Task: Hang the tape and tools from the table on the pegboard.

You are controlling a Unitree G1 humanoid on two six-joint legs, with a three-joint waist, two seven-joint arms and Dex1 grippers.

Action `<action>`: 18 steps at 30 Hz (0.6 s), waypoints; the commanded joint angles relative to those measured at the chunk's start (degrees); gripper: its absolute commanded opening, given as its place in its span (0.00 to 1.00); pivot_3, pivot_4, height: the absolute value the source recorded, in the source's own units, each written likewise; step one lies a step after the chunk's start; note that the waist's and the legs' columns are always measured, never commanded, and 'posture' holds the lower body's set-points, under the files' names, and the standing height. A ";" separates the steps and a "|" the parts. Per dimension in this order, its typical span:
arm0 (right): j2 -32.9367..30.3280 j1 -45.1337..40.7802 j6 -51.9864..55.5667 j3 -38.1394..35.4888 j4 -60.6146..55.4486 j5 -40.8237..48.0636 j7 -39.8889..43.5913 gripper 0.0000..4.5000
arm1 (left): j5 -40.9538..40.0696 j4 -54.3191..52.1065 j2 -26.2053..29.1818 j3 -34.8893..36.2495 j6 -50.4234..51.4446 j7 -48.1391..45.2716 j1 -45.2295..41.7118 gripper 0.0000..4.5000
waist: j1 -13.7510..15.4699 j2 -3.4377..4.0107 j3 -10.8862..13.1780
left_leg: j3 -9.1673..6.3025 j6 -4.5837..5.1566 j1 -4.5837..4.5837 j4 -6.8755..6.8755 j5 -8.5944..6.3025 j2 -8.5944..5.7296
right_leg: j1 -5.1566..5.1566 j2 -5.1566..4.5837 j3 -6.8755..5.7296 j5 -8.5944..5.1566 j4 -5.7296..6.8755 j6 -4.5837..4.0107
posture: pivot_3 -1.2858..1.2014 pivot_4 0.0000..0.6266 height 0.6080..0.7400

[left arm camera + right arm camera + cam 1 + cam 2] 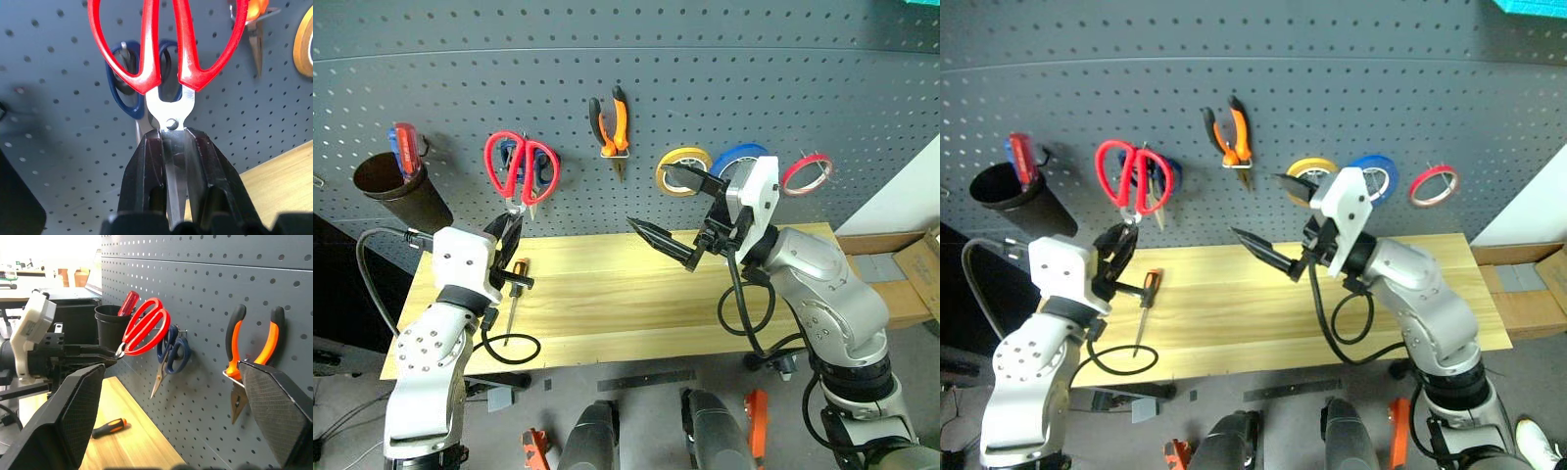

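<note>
Your left gripper (506, 235) is clamped on the blades of the red scissors (520, 168), handles raised against the pegboard (705, 78), right over the blue scissors (172, 352) already hanging there; they crowd that hook. The screwdriver (514, 287) lies on the table (607, 304), not yet hung. Pliers (611, 124) and red tape (806, 173) are up, beside yellow (682, 168) and blue rolls (741, 157). Your right gripper (677, 217) hovers wide open, empty.

Red scissors (519, 166) upright against pegboard (705, 88); pliers (612, 125), red tape (806, 173) hung; screwdriver (515, 286) on table (607, 294)
</note>
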 commanded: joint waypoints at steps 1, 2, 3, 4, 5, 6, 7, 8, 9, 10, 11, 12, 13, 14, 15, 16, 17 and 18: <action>-0.32 -1.04 -0.56 -1.16 -2.20 0.82 0.43 1.00 | 0.58 -0.44 0.83 -0.62 0.63 -0.04 0.14 0.05 | -0.05 0.00 0.00 | 0.01 0.00 0.00 0.00 0.00 0.00 | -0.01 0.00 0.00 0.00 0.00 0.00 | 0.50 0.35 1.00; -0.40 -1.05 -0.60 -1.11 -2.18 0.85 0.51 1.00 | 0.93 -0.03 0.99 -1.23 1.12 -0.22 0.23 0.05 | -0.04 0.00 0.00 | 0.00 0.00 0.00 0.00 0.00 0.00 | -0.01 0.00 0.00 0.00 0.01 0.00 | 0.50 0.35 1.00; -0.45 -1.05 -0.66 -1.07 -2.22 0.85 0.55 1.00 | 1.28 0.40 1.13 -1.81 1.49 -0.31 0.21 0.05 | -0.03 0.00 0.00 | 0.00 0.00 0.00 0.00 0.00 0.01 | 0.00 0.00 0.00 0.00 0.01 0.00 | 0.50 0.35 1.00; -0.46 -1.06 -0.72 -1.01 -2.25 0.84 0.61 1.00 | 1.76 1.15 1.32 -2.40 1.99 -0.19 -0.15 0.05 | -0.04 0.00 0.00 | 0.00 0.00 0.00 0.01 0.00 0.00 | 0.00 0.00 0.00 0.00 0.02 0.00 | 0.50 0.35 1.00; -0.47 -1.07 -0.80 -0.98 -2.26 0.82 0.65 1.00 | 2.16 1.75 1.38 -2.71 2.13 0.11 -0.53 0.05 | -0.03 0.00 0.00 | 0.00 0.00 0.00 0.01 0.00 0.00 | 0.00 0.00 0.00 0.00 0.02 0.00 | 0.50 0.35 1.00; -0.48 -1.08 -0.84 -0.96 -2.27 0.81 0.68 1.00 | 2.44 2.26 1.35 -2.83 2.06 0.45 -0.92 0.05 | -0.03 0.00 0.00 | 0.00 0.00 0.00 0.01 0.00 0.00 | 0.00 0.00 0.01 0.00 0.03 0.00 | 0.50 0.35 1.00; -0.53 -1.06 -0.87 -0.93 -2.28 0.78 0.73 1.00 | 2.53 2.77 1.26 -2.76 2.43 0.82 -1.37 0.05 | -0.03 0.00 0.00 | -0.01 0.00 0.00 0.02 0.00 0.00 | 0.00 0.00 0.00 0.00 0.04 0.00 | 0.50 0.35 1.00; -0.56 -1.04 -0.89 -0.92 -2.29 0.76 0.76 1.00 | 2.57 3.07 1.16 -2.66 2.66 1.03 -1.64 0.05 | -0.03 0.00 0.00 | -0.02 0.00 0.00 0.02 0.00 0.00 | 0.00 0.00 -0.01 0.00 0.05 0.00 | 0.50 0.35 1.00; -0.62 -0.98 -0.91 -0.92 -2.33 0.72 0.79 1.00 | 2.63 3.48 0.98 -2.43 2.89 1.39 -1.96 0.05 | -0.04 0.00 0.00 | -0.02 0.00 0.00 0.02 0.00 0.00 | 0.00 0.00 -0.01 0.01 0.05 0.00 | 0.50 0.35 1.00; -0.67 -0.94 -0.91 -0.92 -2.37 0.70 0.80 1.00 | 2.68 3.72 0.87 -2.28 3.04 1.62 -2.16 0.05 | -0.05 0.00 0.00 | -0.01 0.00 0.00 0.03 0.00 0.00 | 0.00 0.00 -0.01 0.01 0.05 0.00 | 0.49 0.35 1.00; -0.78 -0.81 -0.87 -0.94 -2.44 0.67 0.82 1.00 | 2.27 4.24 0.46 -1.92 3.54 2.02 -2.66 0.05 | -0.05 0.00 0.00 | 0.00 0.00 0.00 0.03 0.00 0.00 | 0.00 0.00 0.00 0.01 0.05 0.00 | 0.49 0.35 1.00; -0.89 -0.69 -0.86 -0.93 -2.51 0.61 0.84 1.00 | 1.74 4.62 0.18 -1.71 3.89 2.16 -3.05 0.05 | -0.05 0.00 0.00 | -0.01 0.00 0.00 0.03 0.00 0.00 | 0.00 0.00 0.00 0.01 0.04 0.00 | 0.49 0.35 1.00; -0.99 -0.59 -0.80 -0.97 -2.60 0.64 0.84 1.00 | 1.37 4.76 -0.14 -1.56 4.04 2.40 -3.34 0.13 | -0.06 0.00 0.00 | -0.01 0.00 0.00 0.03 0.00 0.00 | 0.00 0.00 0.00 0.01 0.04 0.00 | 0.49 0.36 1.00; -1.07 -0.48 -0.75 -0.97 -2.67 0.65 0.81 1.00 | 0.68 4.75 -0.43 -1.64 4.19 2.13 -3.59 0.21 | -0.06 0.00 0.00 | -0.01 0.00 0.00 0.03 0.00 0.00 | 0.00 0.00 0.00 0.01 0.04 0.00 | 0.49 0.36 1.00; -1.15 -0.40 -0.72 -0.97 -2.75 0.69 0.78 1.00 | 0.27 4.62 -0.59 -1.76 4.26 1.89 -3.67 0.28 | -0.07 0.00 0.00 | 0.00 0.00 0.00 0.03 0.00 0.01 | 0.00 -0.01 0.00 0.01 0.04 0.00 | 0.49 0.36 1.00; -1.25 -0.28 -0.69 -0.91 -2.78 0.67 0.76 1.00 | 0.29 4.30 -0.78 -2.13 4.56 1.87 -3.56 0.35 | -0.08 0.00 0.00 | -0.01 0.00 0.00 0.03 0.00 0.01 | 0.00 -0.01 0.00 0.01 0.04 0.00 | 0.49 0.36 1.00; -1.33 -0.16 -0.67 -0.82 -2.80 0.62 0.77 1.00 | 0.22 4.07 -0.91 -2.51 5.00 1.70 -3.30 0.42 | -0.09 0.00 0.00 | 0.00 0.00 0.00 0.03 0.00 0.01 | 0.00 -0.01 0.00 0.01 0.04 0.00 | 0.49 0.36 1.00; -1.40 -0.02 -0.57 -0.71 -2.82 0.60 0.76 1.00 | 0.42 3.97 -1.07 -2.82 5.11 1.73 -2.64 0.51 | -0.13 0.00 0.00 | -0.01 0.00 0.00 0.03 0.00 0.01 | 0.00 -0.01 0.00 0.01 0.04 0.00 | 0.49 0.36 1.00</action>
